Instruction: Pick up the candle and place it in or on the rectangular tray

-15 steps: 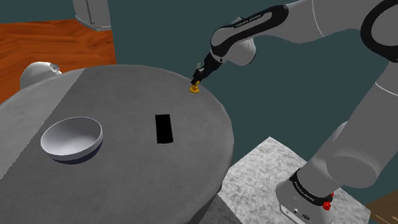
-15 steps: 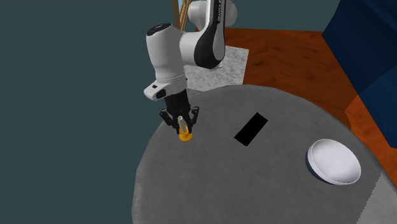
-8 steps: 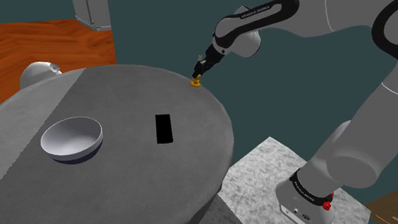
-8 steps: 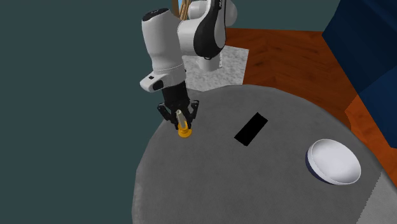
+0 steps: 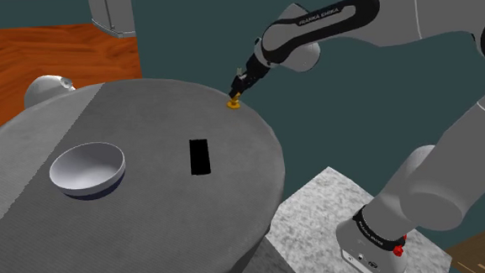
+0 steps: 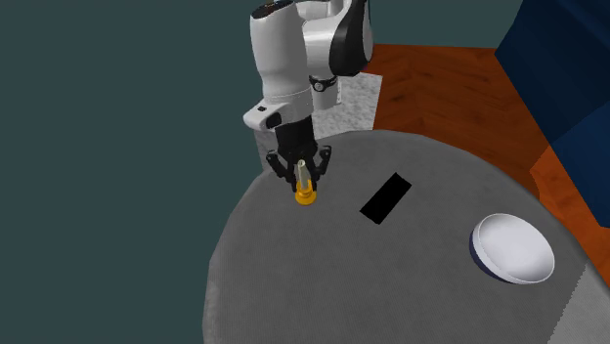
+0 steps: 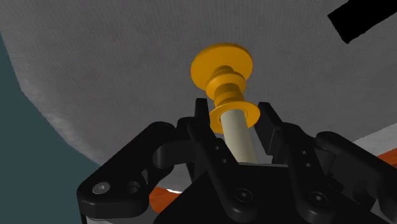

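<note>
As the shoulder view shows, a round grey table (image 5: 152, 219) takes up most of the scene. The white arm (image 5: 412, 15) rises from its speckled grey stand (image 5: 320, 212) at lower right and reaches up and left to the table's far edge.

A white bowl (image 5: 87, 169) with a dark outside sits on the table towards that view's left. The tray (image 5: 200, 157), a flat black rectangle, lies near the table's middle, between bowl and arm tip.

The gripper (image 6: 303, 176) points down near the table's edge, and its fingers (image 7: 202, 113) pinch the candle (image 7: 222, 63) by the upper collar of the orange holder. The candle (image 6: 306, 193) stands upright, well apart from the tray. Whether its base rests on the table or hangs just clear cannot be told.
</note>
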